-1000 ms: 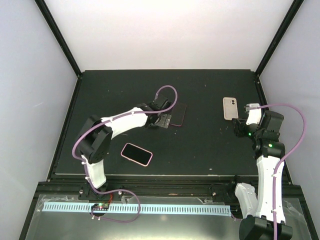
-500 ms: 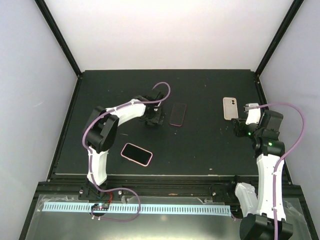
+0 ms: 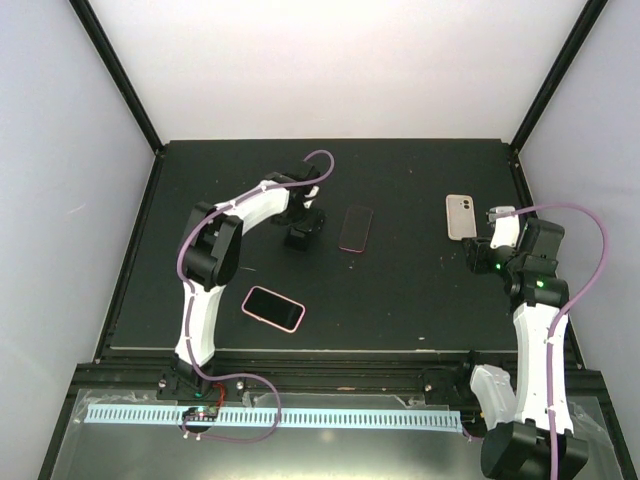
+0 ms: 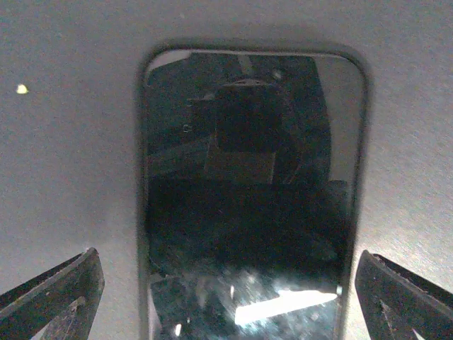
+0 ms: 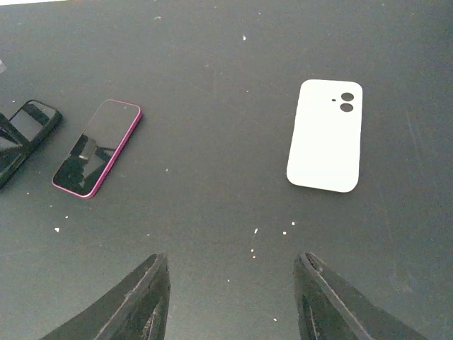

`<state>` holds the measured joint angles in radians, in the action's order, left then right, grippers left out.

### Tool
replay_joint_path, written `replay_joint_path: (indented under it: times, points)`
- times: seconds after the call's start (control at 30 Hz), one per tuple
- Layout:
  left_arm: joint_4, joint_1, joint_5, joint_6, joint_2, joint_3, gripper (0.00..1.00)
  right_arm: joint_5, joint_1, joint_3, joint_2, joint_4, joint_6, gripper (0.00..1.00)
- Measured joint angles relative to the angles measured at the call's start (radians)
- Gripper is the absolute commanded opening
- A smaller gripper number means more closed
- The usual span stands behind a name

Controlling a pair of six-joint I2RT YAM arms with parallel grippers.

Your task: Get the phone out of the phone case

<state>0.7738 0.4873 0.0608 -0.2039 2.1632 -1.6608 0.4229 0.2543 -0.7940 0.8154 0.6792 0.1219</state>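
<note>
Counter (image 3: 420, 300): black and flat, with pale panels (image 3: 60, 200) on 3 sides; it carries every item below.
Left arm (image 3: 250, 205): extends from the near edge up and right to the middle of the counter; its wrist ends just left of the magenta-rimmed phone.
Right arm (image 3: 535, 310): stands along the right edge, with its wrist near the white case but apart from it.
Left jaws: released and spread wide. In the left wrist view the 2 fingers (image 4: 56, 297) sit at the bottom corners. A dark-screened phone (image 4: 248, 198) lies flat between them, and neither finger touches it.
Right jaws: released and empty; the 2 fingers (image 5: 141, 297) stand apart over bare counter.
Dark-screened phone: screen up, dark rim, glass mirroring the wrist above. This is not the magenta-rimmed phone.
Magenta-rimmed phone (image 3: 355, 228): mid-counter, screen up, lying flat just right of the left jaws.
Pink-rimmed phone (image 3: 273, 308): near-left part of the counter, screen up, lying at a slant, well apart from both jaws.
White case (image 3: 461, 217): far right, back side up, 2 camera openings at its far end, ahead of the right jaws and untouched. Whether a phone sits inside cannot be told.
Specks (image 5: 255, 234): small white crumbs scattered on the counter between the right fingers and the white case.
</note>
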Motion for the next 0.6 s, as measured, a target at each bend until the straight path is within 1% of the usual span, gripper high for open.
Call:
replay_joint_path:
  times: [0.2,0.37,0.5,0.6]
  points:
    - [0.050,-0.017,-0.018,0.023,0.065,-0.062,0.98,0.003,0.000,0.000,0.019,0.001,0.003,0.48]
    - [0.074,-0.017,-0.023,0.034,0.081,-0.092,0.98,0.005,0.000,0.000,0.024,0.001,0.003,0.48]
    - [0.095,-0.017,-0.026,0.042,0.096,-0.117,0.93,0.006,0.000,0.000,0.026,0.001,0.004,0.48]
    - [0.118,-0.016,-0.027,0.048,0.117,-0.152,0.91,0.006,0.000,0.000,0.031,0.001,0.004,0.48]
